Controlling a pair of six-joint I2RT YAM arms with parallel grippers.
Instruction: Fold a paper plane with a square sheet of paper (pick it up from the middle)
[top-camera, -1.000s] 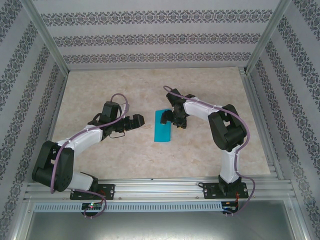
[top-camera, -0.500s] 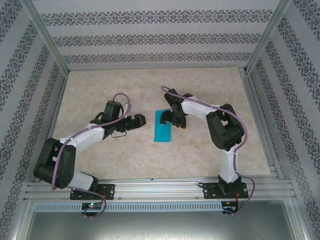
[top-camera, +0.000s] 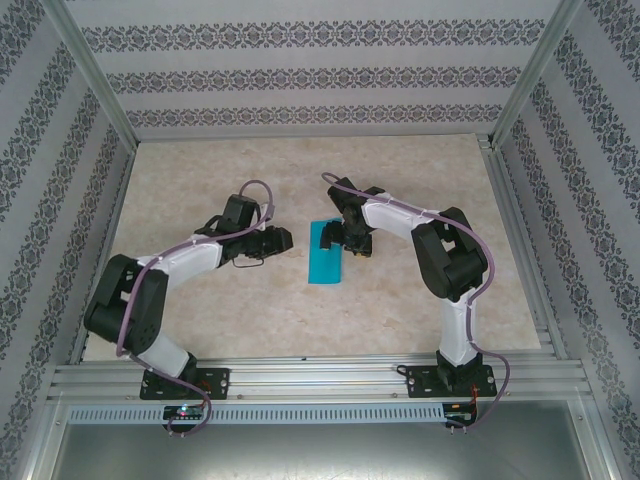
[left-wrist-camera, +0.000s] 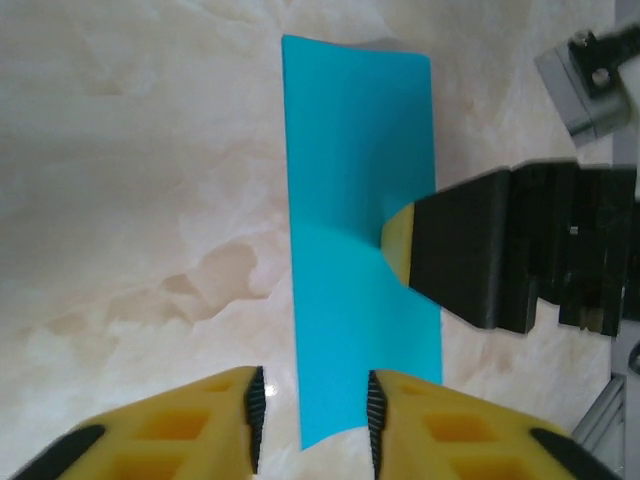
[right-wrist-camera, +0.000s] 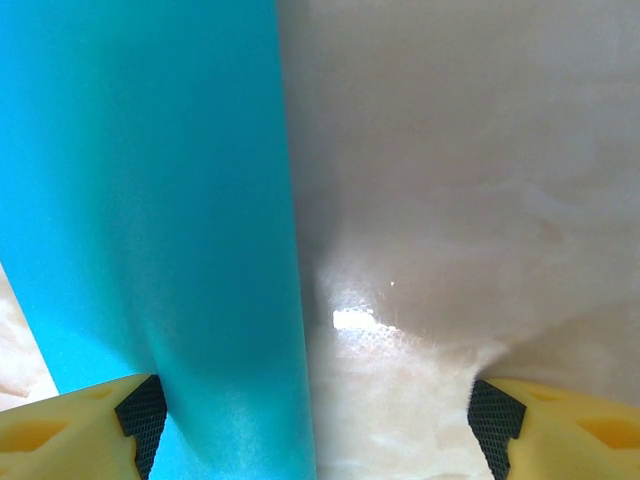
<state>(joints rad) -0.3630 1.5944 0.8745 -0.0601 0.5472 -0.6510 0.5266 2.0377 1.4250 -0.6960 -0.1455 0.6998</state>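
While my left gripper (left-wrist-camera: 310, 410), jaws narrowed yet apart on nothing, faces the paper (left-wrist-camera: 350, 200) lying just ahead, my right gripper (right-wrist-camera: 310, 415), spread wide, straddles its right edge, likely to hold the fold flat.

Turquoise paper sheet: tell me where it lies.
Top view: the turquoise paper sheet lies mid-table, right of the left gripper, with the right gripper resting on its far end.

Readable text: none | Labels, brands: none legible | Numbers, signs: none legible | Views checked: top external, left wrist, right wrist
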